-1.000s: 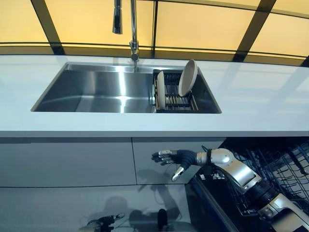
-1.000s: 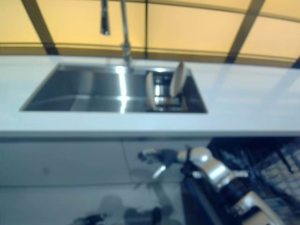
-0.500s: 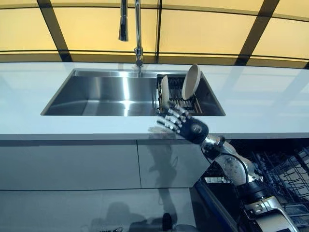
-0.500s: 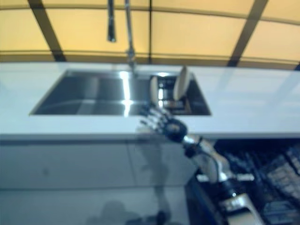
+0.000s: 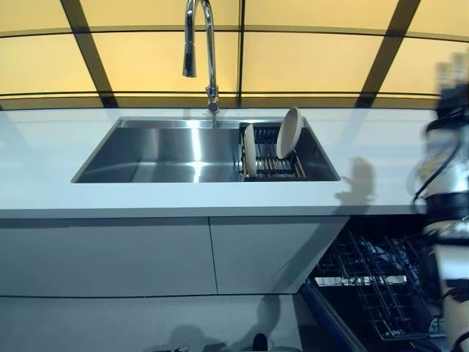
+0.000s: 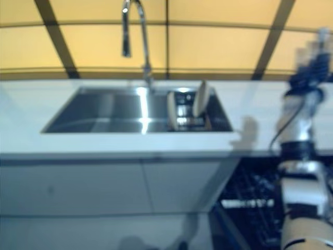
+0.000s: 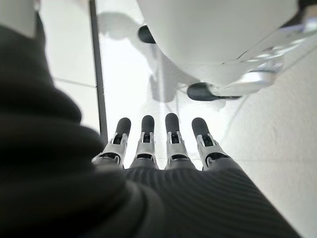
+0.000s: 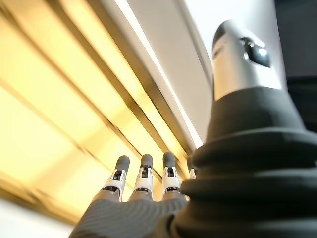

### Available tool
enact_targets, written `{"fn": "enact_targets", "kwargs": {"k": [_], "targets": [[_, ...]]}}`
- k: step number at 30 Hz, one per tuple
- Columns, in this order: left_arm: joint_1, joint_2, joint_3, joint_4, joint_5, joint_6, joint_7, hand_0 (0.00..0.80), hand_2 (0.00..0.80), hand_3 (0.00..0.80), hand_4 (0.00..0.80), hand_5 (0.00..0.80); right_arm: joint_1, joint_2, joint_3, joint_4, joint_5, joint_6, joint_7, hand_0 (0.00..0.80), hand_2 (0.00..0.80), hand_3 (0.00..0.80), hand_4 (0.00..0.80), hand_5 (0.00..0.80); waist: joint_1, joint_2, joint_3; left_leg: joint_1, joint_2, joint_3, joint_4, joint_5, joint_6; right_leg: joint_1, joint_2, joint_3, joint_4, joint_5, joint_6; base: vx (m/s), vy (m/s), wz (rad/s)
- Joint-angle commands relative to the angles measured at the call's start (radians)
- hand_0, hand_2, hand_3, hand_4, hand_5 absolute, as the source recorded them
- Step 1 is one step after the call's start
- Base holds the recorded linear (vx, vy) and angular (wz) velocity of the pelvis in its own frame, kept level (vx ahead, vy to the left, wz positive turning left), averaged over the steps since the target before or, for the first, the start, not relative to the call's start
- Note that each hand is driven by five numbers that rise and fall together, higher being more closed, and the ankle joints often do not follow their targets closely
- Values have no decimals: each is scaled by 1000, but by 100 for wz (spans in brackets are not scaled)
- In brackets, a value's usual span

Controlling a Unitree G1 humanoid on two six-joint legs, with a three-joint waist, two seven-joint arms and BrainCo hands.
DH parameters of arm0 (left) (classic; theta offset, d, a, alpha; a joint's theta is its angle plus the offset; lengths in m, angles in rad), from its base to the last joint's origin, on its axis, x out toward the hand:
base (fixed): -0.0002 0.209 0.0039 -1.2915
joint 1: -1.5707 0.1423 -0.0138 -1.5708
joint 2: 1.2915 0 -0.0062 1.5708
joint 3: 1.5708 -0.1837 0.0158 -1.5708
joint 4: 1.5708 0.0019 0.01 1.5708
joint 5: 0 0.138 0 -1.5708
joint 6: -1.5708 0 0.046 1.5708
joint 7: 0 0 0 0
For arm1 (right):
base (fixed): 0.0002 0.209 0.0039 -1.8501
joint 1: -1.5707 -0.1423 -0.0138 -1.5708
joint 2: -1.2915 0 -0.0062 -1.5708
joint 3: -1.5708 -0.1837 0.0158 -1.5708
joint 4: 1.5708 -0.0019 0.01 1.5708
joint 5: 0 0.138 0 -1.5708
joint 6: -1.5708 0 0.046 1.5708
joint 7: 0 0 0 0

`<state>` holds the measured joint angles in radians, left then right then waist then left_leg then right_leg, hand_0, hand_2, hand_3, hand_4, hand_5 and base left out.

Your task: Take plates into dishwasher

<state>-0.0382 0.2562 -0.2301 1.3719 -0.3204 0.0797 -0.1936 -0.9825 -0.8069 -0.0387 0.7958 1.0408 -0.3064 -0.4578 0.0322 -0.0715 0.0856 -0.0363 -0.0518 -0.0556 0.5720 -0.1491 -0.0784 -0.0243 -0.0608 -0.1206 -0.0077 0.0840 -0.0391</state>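
Kitchen counter [image 5: 381,158] with a steel sink [image 5: 157,147], where two plates wait in a rack [image 5: 272,163] for the open dishwasher [image 5: 374,286].

White counter runs under amber wall panels. Two pale round plates stand on edge in the dark rack at the sink's right end: one plate [image 5: 249,149] upright near the rack's front-left corner, the other plate [image 5: 289,133] leaning toward the back-right edge. The right robot hand [image 8: 143,186] is raised high above the counter, right of the sink, fingers straight and apart, empty. The left robot hand [image 7: 158,144] hangs low, fingers straight, also empty. To do this well, bring the right robot hand down over the rack, pinch one rim from above, and lift straight up clear of the wires.
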Motion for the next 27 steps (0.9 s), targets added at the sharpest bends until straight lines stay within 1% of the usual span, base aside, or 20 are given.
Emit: {"fn": "enact_targets", "kwargs": {"k": [1, 2, 3, 4, 5, 8, 10, 12, 14, 17, 19, 20, 22, 24, 25, 26, 27], "targets": [[-23, 33, -39, -6, -43, 34, 19, 0, 0, 0, 0, 0, -158, -84, 206, 42, -347, 103, -202, 0, 0, 0, 0, 0, 57, 6, 25, -107, 138, 49, -278, 324, -43, 119, -45, 7, 84, -55, 83, 247, 182, -39], [-25, 31, -38, -19, -32, 44, 26, 0, 0, 0, 0, 0, -194, -102, 245, 83, -371, 143, -186, 0, 0, 0, 0, 0, 75, 3, 28, -86, 147, 54, -389, 311, -34, 142, -56, 8, 76, -62, 90, 225, 144, -34], [-29, 34, -43, -31, -28, 56, 32, 0, 0, 0, 0, 0, -217, -109, 260, 95, -355, 151, -185, 0, 0, 0, 0, 0, 82, -2, 31, -62, 121, 48, -415, 274, -15, 141, -64, 5, 79, -60, 95, 173, 113, -19], [-37, 42, -53, -45, -36, 74, 43, 0, 0, 0, 0, 0, -240, -116, 271, 113, -311, 157, -146, 0, 0, 0, 0, 0, 80, -7, 26, -35, 105, 44, -437, 245, 0, 132, -70, 2, 90, -59, 101, 112, 101, -12], [-45, 48, -57, -50, -46, 80, 49, 0, 0, 0, 0, 0, -250, -117, 276, 116, -304, 171, -132, 0, 0, 0, 0, 0, 77, -8, 21, -17, 100, 42, -455, 238, 5, 126, -73, -1, 95, -54, 105, 130, 131, -8], [-69, 62, -52, -56, -54, 88, 46, 0, 0, 0, 0, 0, -255, -125, 306, 67, -293, 232, -17, 0, 0, 0, 0, 0, 58, -1, 9, 74, 89, 24, -561, 232, 19, 103, -81, 3, 96, -34, 123, 127, 91, -26], [-68, 78, -44, -54, -59, 83, 42, 0, 0, 0, 0, 0, -252, -137, 324, 40, -275, 243, 18, 0, 0, 0, 0, 0, 53, -1, -4, 96, 86, 21, -605, 232, 23, 104, -77, 5, 77, -33, 129, 93, 34, -20], [-73, 86, -38, -54, -55, 81, 32, 0, 0, 0, 0, 0, -249, -137, 320, 26, -288, 231, 42, 0, 0, 0, 0, 0, 48, -5, -13, 96, 89, 30, -620, 232, 25, 99, -76, 0, 69, -37, 131, 66, 16, 16], [-77, 84, -48, -57, -49, 78, 17, 0, 0, 0, 0, 0, -241, -139, 312, -3, -336, 244, 66, 0, 0, 0, 0, 0, 47, -9, -20, 90, 89, 40, -626, 229, 27, 96, -79, -6, 58, -40, 133, 32, 8, 11], [-74, 75, -55, -57, -30, 67, 1, 0, 0, 0, 0, 0, -234, -135, 317, -27, -353, 270, 71, 0, 0, 0, 0, 0, 50, -11, -23, 84, 88, 42, -630, 225, 28, 100, -82, -11, 43, -41, 135, 22, 10, 13], [-70, 70, -61, -53, -2, 57, -13, 0, 0, 0, 0, 0, -235, -132, 335, -32, -329, 338, 122, 0, 0, 0, 0, 0, 54, -17, -23, 81, 84, 46, -623, 213, 28, 108, -92, -15, 28, -40, 138, 62, 30, 9], [-67, 72, -65, -53, 3, 52, -17, 0, 0, 0, 0, 0, -242, -133, 350, -28, -324, 359, 134, 0, 0, 0, 0, 0, 53, -20, -23, 82, 82, 51, -616, 205, 30, 111, -96, -14, 25, -39, 139, 79, 49, 7], [-65, 73, -67, -54, 11, 55, -20, 0, 0, 0, 0, 0, -251, -132, 370, -19, -342, 395, 157, 0, 0, 0, 0, 0, 52, -22, -20, 83, 77, 61, -607, 194, 38, 111, -102, -15, 37, -44, 141, 72, 54, 3], [-53, 77, -73, -55, 10, 52, -8, 0, 0, 0, 0, 0, -257, -131, 389, -12, -329, 409, 183, 0, 0, 0, 0, 0, 51, -20, -14, 87, 74, 73, -605, 195, 48, 101, -100, -24, 91, -58, 140, 79, 32, -3], [-45, 86, -69, -57, 10, 52, -5, 0, 0, 0, 0, 0, -259, -126, 397, -17, -333, 417, 186, 0, 0, 0, 0, 0, 50, -20, -5, 92, 72, 76, -603, 196, 52, 71, -108, -24, 161, -25, 152, 54, -13, -4], [-36, 95, -63, -63, 4, 54, 1, 0, 0, 0, 0, 0, -260, -119, 400, -30, -357, 421, 183, 0, 0, 0, 0, 0, 47, -21, 8, 100, 72, 75, -603, 196, 53, 30, -127, -15, 213, 21, 167, 26, -47, -10], [-32, 103, -61, -69, -16, 54, 10, 0, 0, 0, 0, 0, -262, -110, 406, -38, -384, 424, 170, 0, 0, 0, 0, 0, 48, -22, 19, 107, 79, 81, -601, 196, 48, 7, -147, -17, 211, 45, 175, 1, -93, -15]]}}
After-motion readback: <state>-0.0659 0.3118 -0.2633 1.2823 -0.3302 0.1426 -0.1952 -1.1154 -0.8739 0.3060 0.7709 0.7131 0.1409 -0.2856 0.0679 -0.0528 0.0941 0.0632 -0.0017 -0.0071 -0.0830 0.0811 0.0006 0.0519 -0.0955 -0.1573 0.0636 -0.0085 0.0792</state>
